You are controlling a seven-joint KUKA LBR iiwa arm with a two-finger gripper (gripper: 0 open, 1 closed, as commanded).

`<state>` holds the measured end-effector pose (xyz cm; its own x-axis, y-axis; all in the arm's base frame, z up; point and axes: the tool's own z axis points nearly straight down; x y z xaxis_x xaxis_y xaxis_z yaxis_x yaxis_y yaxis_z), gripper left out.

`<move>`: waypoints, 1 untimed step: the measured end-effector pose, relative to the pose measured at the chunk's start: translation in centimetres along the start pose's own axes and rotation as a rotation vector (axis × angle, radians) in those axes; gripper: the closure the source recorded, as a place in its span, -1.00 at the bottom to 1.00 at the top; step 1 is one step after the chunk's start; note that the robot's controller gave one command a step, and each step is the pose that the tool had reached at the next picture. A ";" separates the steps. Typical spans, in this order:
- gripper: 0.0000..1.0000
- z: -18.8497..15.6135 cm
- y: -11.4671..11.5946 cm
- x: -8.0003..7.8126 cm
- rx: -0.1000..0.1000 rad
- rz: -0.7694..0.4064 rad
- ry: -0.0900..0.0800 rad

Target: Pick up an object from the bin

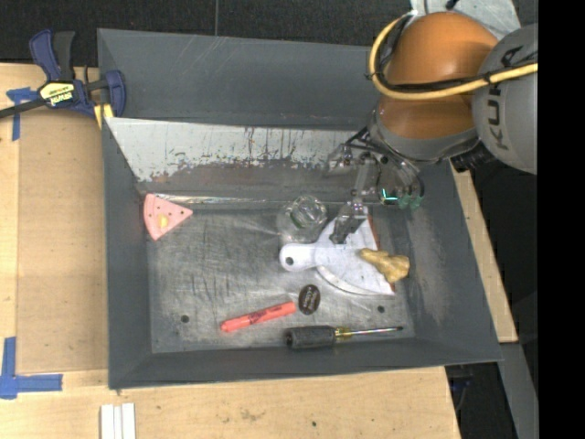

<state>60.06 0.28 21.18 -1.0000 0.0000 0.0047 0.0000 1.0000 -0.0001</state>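
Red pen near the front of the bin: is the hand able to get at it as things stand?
Probably yes. The red pen lies flat on the bin floor with nothing over it; the hand hangs farther back, by the white flat piece. Only the black oval crowds one end.

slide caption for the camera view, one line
The gripper above a white flat piece in the grey bin, clear round thing beside it, red marker and screwdriver apart.
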 end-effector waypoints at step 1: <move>-1.00 -0.5 0.0 -0.1 0.000 0.000 -0.009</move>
<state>60.20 0.28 21.69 -1.0000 0.0000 -0.0041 0.0000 1.0000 -0.0001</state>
